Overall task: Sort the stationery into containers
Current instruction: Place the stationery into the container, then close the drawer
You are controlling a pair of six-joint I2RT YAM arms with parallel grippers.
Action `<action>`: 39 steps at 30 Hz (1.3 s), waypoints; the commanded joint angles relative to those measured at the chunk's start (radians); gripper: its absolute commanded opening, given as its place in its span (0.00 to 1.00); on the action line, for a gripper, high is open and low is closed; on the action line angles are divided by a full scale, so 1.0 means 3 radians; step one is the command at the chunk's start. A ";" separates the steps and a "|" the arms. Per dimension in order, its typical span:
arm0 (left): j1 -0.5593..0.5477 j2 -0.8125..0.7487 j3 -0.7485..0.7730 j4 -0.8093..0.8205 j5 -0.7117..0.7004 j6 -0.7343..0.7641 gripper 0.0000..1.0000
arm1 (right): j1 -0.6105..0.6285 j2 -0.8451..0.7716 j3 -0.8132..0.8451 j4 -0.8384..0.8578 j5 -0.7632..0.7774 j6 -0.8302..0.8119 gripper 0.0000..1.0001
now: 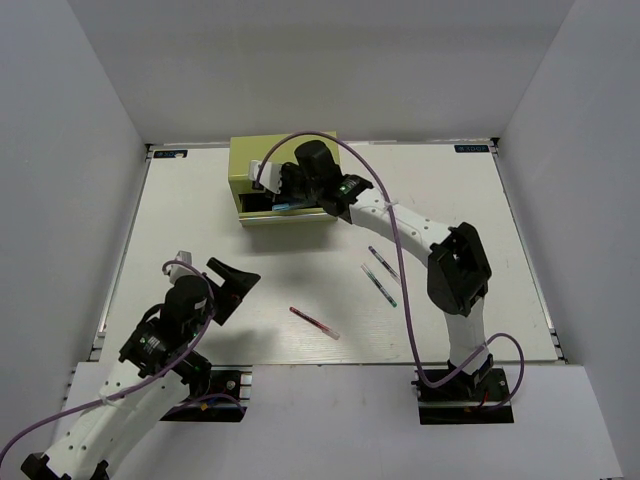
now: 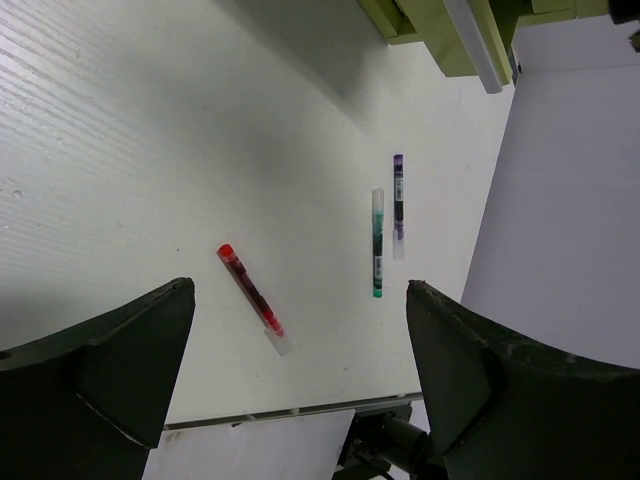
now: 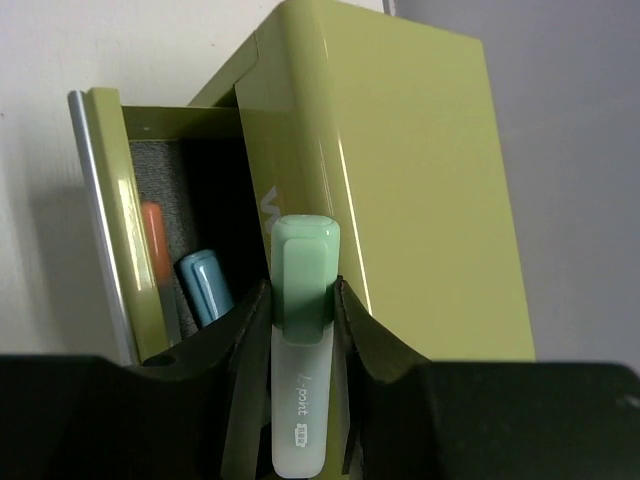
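Three thin pens lie loose on the surface (image 1: pixel 200 200), well apart from the chest. A red pen (image 2: pixel 252 297) sits alone. A green-inked pen (image 2: pixel 378 243) lies just beside a purple pen (image 2: pixel 398 205), roughly parallel.

Left fingers (image 1: pixel 236 277) are spread wide w/ nothing btwn them, above the surface near the red pen.

Right fingers (image 3: pixel 248 335) pinch a pale green marker (image 3: pixel 303 300) by its barrel. Its cap end points twd the olive-green chest (image 3: pixel 400 170), right by the open drawer (image 3: pixel 108 230). Can't tell if the marker touches the chest or the drawer.

Inside the drawer are an orange marker (image 3: pixel 152 245) and a blue marker (image 3: pixel 205 285). Only their upper ends show; the rest is hidden by the drawer wall & a finger.

In the top view the right arm covers most of the chest front. The chest lettering shows as a sliver of white, unreadable. The left wrist view cuts the chest off at the top edge.
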 commanded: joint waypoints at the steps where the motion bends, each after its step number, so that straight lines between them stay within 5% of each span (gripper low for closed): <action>1: -0.0013 -0.0076 0.0026 -0.0036 -0.0009 0.0008 0.96 | -0.0045 0.0047 0.0203 0.0195 -0.0082 0.0052 0.00; 6: -0.0013 -0.0107 0.0026 -0.0036 -0.0009 0.0008 0.96 | -0.0076 0.0078 0.0249 -0.0101 -0.0214 0.0042 0.06; 9: -0.0013 -0.0107 -0.0005 -0.0006 -0.0009 0.0008 0.96 | -0.0086 0.0073 0.0239 -0.0188 -0.0230 0.0042 0.24; 10: -0.0013 -0.0107 -0.0005 0.0030 -0.0009 0.0008 0.96 | -0.0091 0.0073 0.0239 -0.0214 -0.0230 0.0052 0.40; 13: -0.0013 -0.0035 -0.0005 0.0061 -0.0009 0.0008 0.96 | -0.0096 0.0058 0.0295 -0.0367 -0.0260 0.0078 0.53; 18: -0.0013 -0.0004 -0.0005 0.0127 0.0022 0.0039 0.96 | -0.0101 -0.0049 0.0280 -0.0541 -0.0337 0.0113 0.56; 19: -0.0013 -0.0004 -0.0005 0.0127 0.0022 0.0039 0.96 | -0.0111 -0.0065 0.0285 -0.0562 -0.0418 0.0124 0.56; 20: -0.0013 -0.0004 -0.0005 0.0127 0.0022 0.0039 0.96 | -0.0122 -0.0121 0.0295 -0.0602 -0.0475 0.0164 0.46; 23: -0.0013 -0.0004 -0.0005 0.0127 0.0022 0.0039 0.96 | -0.0167 -0.0274 0.0295 -0.0847 -0.0934 0.0175 0.00; 30: -0.0013 -0.0004 -0.0005 0.0127 0.0022 0.0070 0.96 | -0.0137 -0.0326 0.0112 -0.1886 -0.1728 -0.0663 0.00; 39: -0.0013 0.0124 0.0057 0.0189 0.0022 0.0161 0.96 | -0.0132 0.0164 0.0229 -0.1636 -0.0942 -0.0659 0.00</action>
